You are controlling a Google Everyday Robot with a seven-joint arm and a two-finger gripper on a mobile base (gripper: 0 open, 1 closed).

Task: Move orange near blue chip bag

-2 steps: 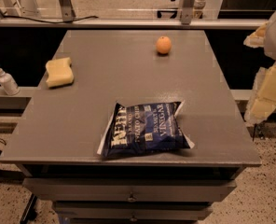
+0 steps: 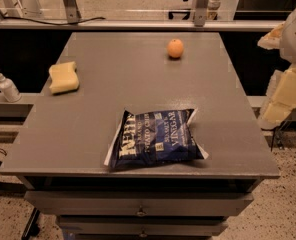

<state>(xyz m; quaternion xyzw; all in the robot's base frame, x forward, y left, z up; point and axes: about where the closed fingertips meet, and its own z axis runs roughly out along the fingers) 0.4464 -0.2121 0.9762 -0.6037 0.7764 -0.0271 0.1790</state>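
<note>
The orange (image 2: 175,48) sits on the grey table (image 2: 113,109) at the far side, right of the middle. The blue chip bag (image 2: 155,138) lies flat near the table's front edge, its white lettering facing up. A wide stretch of table top lies between the orange and the bag. My gripper (image 2: 283,101) is at the right edge of the view, off the table's right side, level with the table's middle. It is well away from both the orange and the bag and touches neither.
A yellow sponge (image 2: 63,77) lies at the table's left side. A small white pump bottle (image 2: 7,86) stands on a ledge left of the table. Drawers are below the front edge. A rail and metal posts run behind the table.
</note>
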